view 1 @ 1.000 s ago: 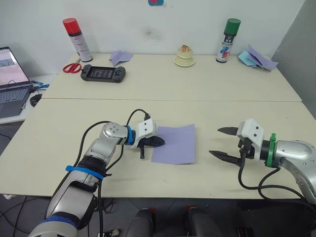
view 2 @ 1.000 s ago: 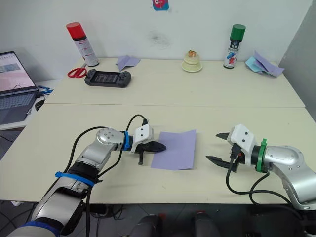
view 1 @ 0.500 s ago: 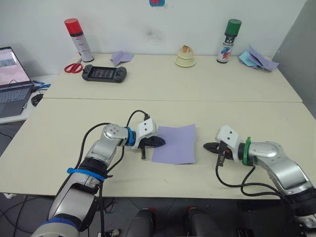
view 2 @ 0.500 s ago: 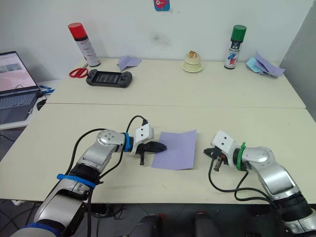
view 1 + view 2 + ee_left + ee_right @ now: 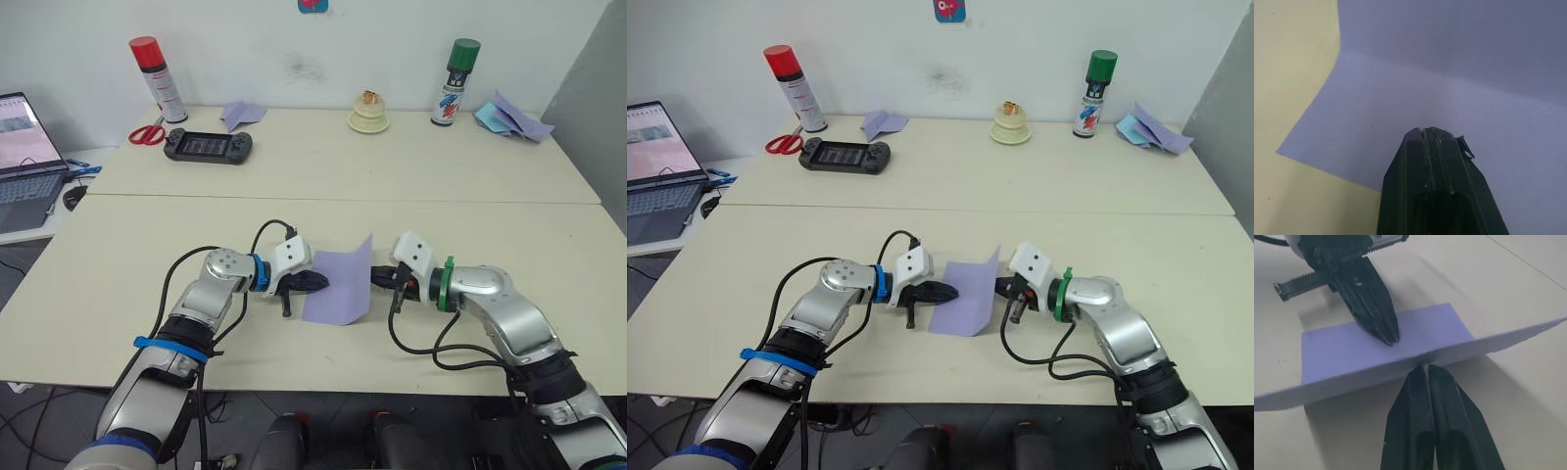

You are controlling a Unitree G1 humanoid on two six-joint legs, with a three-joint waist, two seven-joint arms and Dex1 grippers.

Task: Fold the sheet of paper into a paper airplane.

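Cream table point(image 5: 147, 255) against white wall point(image 5: 255, 39).

no readable text anywhere: label on the green-capped spray can point(image 5: 452, 81), label on the red-capped spray can point(image 5: 154, 78), the laptop screen point(image 5: 20, 125) and the wall sticker point(image 5: 312, 5) are all too small to make out

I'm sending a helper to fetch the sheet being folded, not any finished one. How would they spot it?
On the near table, look between the two grippers: the sheet of paper lies there, lavender. The left gripper presses one half flat while the right gripper lifts the other edge. Unlike the small folded dart by the game console, it is large.
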